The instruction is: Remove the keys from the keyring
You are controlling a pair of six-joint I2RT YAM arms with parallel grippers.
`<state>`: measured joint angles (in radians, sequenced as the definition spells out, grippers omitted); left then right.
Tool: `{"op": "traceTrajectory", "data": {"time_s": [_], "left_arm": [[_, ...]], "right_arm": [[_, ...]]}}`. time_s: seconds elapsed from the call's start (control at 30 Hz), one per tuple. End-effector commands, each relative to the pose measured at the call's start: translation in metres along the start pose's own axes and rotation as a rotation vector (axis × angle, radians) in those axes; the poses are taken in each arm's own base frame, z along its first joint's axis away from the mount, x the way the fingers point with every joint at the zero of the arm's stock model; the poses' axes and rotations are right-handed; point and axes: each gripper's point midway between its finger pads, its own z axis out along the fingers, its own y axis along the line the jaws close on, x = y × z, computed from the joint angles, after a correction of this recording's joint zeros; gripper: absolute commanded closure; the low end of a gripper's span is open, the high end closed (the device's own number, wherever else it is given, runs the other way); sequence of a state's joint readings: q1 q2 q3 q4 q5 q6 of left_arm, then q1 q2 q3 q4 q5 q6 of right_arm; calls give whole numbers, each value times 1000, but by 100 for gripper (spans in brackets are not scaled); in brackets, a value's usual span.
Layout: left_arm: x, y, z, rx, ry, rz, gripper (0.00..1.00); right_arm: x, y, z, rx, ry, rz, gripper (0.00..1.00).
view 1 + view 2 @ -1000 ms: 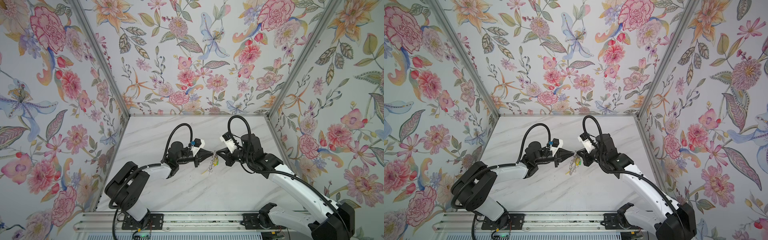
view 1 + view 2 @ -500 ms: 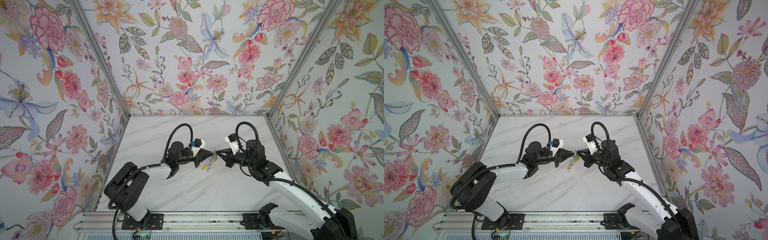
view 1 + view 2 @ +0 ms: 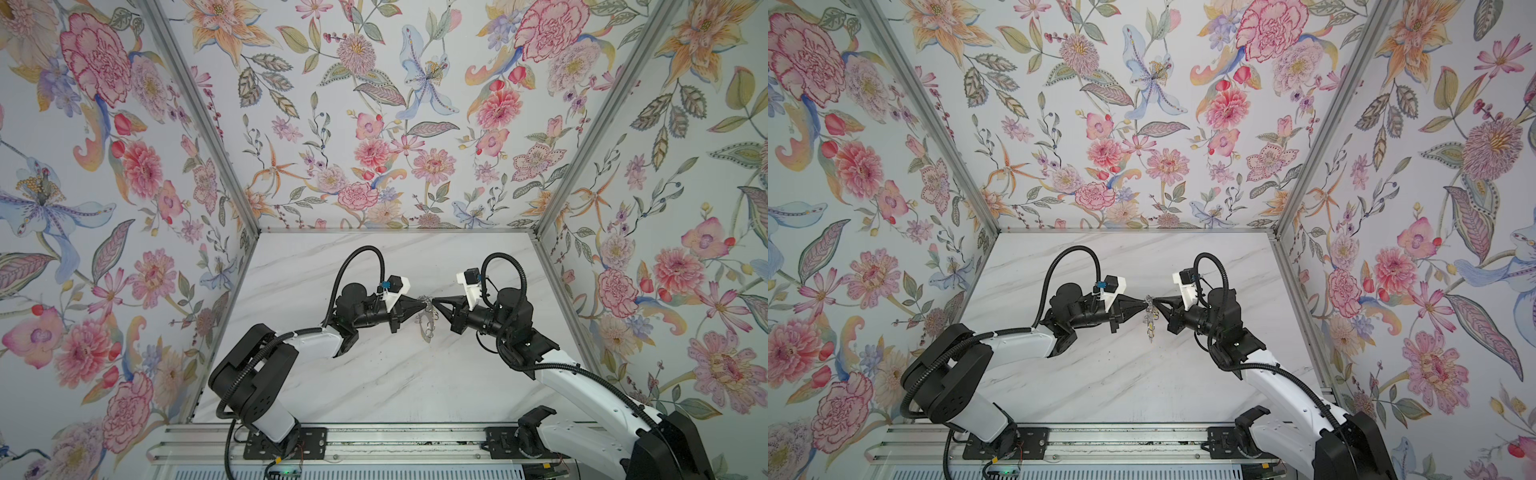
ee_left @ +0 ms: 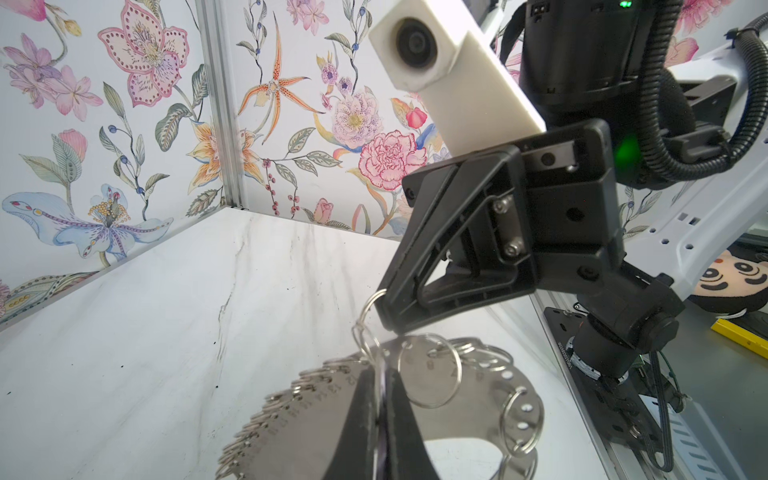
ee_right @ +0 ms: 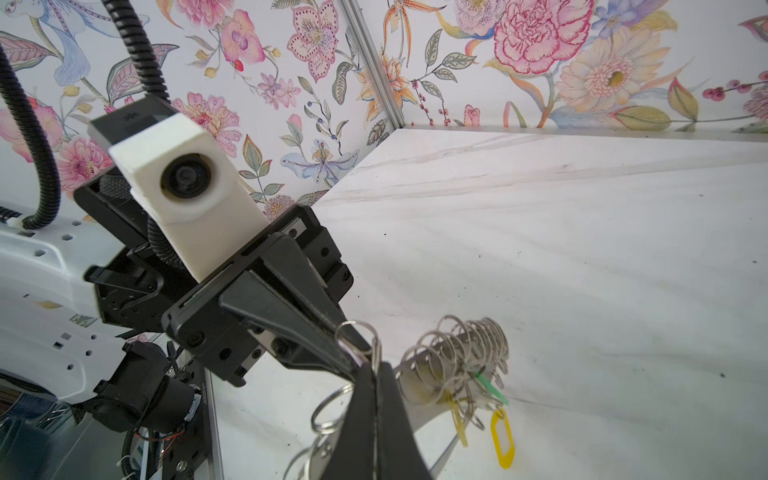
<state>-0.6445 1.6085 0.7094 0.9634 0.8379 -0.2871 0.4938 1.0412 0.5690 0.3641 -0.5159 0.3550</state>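
Over the middle of the table my left gripper point(image 3: 424, 305) point(image 4: 381, 374) and right gripper point(image 3: 434, 301) point(image 5: 376, 370) meet tip to tip, both shut. Each pinches a small silver wire ring point(image 4: 369, 309) point(image 5: 376, 347) on the edge of the keyring point(image 3: 428, 323) point(image 3: 1149, 323). The grey plate point(image 4: 307, 419) point(image 5: 415, 376) hangs below the tips, clear of the marble. Under its bunched rings dangle the keys' tags, two yellow point(image 5: 503, 436) point(image 5: 457, 419) and one green point(image 5: 490, 386). The metal blades of the keys are too small to make out.
Marble tabletop point(image 3: 374, 374) enclosed by flowered walls point(image 3: 374, 124) on three sides. An aluminium rail point(image 3: 374, 444) with both arm bases runs along the front edge. Black cable loops point(image 3: 361, 257) rise over each wrist.
The right wrist has swung to the right and lower while its tip stayed at the meeting point. The hanging keyring has turned and swung a little. The left arm has not moved.
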Motion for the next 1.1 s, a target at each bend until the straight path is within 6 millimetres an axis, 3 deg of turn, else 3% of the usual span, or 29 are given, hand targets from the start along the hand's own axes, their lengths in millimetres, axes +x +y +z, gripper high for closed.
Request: {"op": "traceTrajectory", "data": {"time_s": [0.0,0.27,0.9,1.07], "left_arm": [[19,6,2,-30,50,-63,100],[12,0,5,-16,29,-67,100],[-15,-19,12,54,-46,-88,100],[-5,-12,10,3,14,-58,100]], "right_arm": [[-60,12,-17,-10,-259,-63,100],[-68,12,-22,-5,-351,-45,100],[-72,20,-1,25,-477,-56,100],[-73,18,-2,59,-452,-84,100]]}}
